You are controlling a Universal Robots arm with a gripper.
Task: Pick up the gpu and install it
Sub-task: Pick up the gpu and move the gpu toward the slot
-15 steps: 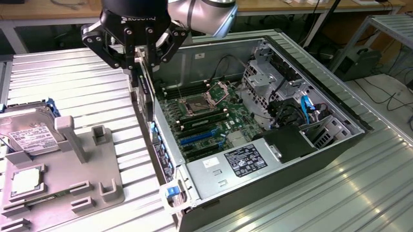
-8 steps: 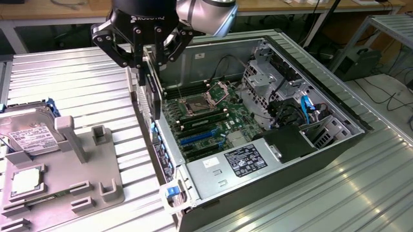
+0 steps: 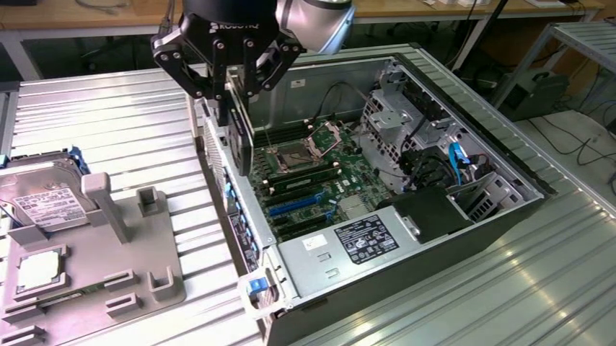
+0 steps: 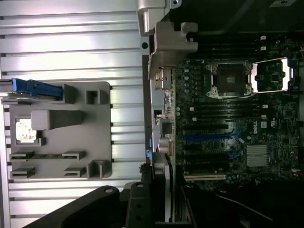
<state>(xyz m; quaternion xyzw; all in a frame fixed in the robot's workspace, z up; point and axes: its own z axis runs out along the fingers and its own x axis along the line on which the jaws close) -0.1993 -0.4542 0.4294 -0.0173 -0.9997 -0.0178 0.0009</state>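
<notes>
Pincer [image 3: 234, 94] pinches the gpu [image 3: 242, 144], held on edge over the open case's [image 3: 481, 119] wall at the exterior view's left.

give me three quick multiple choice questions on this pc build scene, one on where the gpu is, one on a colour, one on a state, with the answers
1. Where is the gpu?
A) seated in the board
B) held upright in the tool, above the rim of the computer case
C) lying flat outside the case

2. What colour are the brightest slots on the motherboard?
A) red
B) yellow
C) blue

3. What state is the computer case in?
A) open, board exposed
B) closed, panel on
C) wrapped in plastic

Answers:
1 B: the card hangs edge-on between the tool's fingers.
2 C: blue slots sit among black ones.
3 A: the motherboard is in plain sight inside.
</notes>
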